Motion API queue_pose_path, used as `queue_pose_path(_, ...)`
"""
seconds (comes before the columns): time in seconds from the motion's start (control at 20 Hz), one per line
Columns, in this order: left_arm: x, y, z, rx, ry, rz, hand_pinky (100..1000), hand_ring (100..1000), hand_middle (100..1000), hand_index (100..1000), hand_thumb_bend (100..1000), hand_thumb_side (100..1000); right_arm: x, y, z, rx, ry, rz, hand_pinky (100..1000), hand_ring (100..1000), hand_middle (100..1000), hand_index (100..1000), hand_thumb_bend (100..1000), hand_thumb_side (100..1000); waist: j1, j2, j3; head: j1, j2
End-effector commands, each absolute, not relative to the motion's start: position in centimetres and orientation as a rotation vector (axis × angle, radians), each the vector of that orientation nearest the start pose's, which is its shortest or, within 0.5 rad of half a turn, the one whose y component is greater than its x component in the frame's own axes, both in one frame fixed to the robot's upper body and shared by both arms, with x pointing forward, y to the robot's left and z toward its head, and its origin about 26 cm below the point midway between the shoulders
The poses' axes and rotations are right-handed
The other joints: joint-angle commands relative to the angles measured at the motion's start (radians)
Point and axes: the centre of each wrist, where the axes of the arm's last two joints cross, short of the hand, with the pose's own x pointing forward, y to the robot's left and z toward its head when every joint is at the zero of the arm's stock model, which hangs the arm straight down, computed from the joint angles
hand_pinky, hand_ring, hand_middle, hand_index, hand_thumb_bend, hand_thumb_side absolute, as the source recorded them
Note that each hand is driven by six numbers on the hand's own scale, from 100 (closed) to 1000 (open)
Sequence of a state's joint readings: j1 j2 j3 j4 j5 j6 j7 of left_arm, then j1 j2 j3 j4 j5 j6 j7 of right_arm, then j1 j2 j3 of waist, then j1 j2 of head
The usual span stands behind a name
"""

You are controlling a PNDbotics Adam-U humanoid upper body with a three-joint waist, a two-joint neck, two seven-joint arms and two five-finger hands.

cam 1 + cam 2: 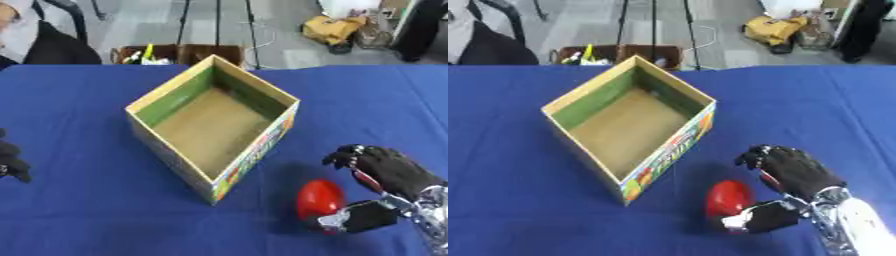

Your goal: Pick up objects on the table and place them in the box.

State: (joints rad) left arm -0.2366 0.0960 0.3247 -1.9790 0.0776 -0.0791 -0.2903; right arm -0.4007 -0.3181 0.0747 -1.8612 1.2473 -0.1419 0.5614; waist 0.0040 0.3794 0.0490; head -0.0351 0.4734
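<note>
A red egg-shaped object (318,198) lies on the blue tablecloth (79,210), near the front right corner of an open cardboard box (210,127) with green inner walls and nothing inside it. My right hand (389,172) is just right of the red object. Its thumb (360,217) reaches toward the object's lower right side. Its fingers (348,154) bend above and behind the object without closing on it. Only a dark part of my left hand (9,161) shows, at the left edge, far from the box.
The box stands turned with one corner toward me, in the middle of the table. Beyond the far table edge are a brown crate (179,52) with small items, stand legs (217,25), a yellow bag (332,27) and a seated person (35,40).
</note>
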Motion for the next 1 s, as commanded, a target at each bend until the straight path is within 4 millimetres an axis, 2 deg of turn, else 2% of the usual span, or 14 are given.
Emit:
queue_pose_path(0.05, 28.6, 31.3, 17.5, 0.078, -2.308, -0.207, 427, 495, 536, 748, 100, 946, 32.9, -23.7, 19.9, -1.194, -1.495, 1.610, 205, 520, 613, 795, 844, 886, 0.002, -0.021, -0.001, -0.010, -0.014)
queue_pose_path(0.35, 28.6, 31.3, 17.6, 0.075, -2.308, -0.213, 428, 496, 537, 749, 100, 948, 32.7, -23.6, 19.3, -1.192, -1.479, 1.650, 156, 505, 588, 774, 811, 867, 0.000, -0.019, -0.001, -0.012, -0.014)
queue_pose_path(0.8, 28.6, 31.3, 17.6, 0.066, -2.310, -0.221, 429, 498, 538, 750, 100, 948, 33.0, -23.5, 18.5, -1.121, -1.441, 1.702, 147, 503, 590, 770, 783, 817, 0.003, -0.018, -0.002, -0.009, -0.014)
queue_pose_path(1.0, 28.6, 31.3, 17.6, 0.065, -2.310, -0.222, 430, 499, 539, 750, 100, 948, 33.2, -23.5, 18.3, -1.103, -1.450, 1.689, 123, 495, 583, 766, 731, 806, 0.004, -0.018, -0.002, -0.009, -0.017)
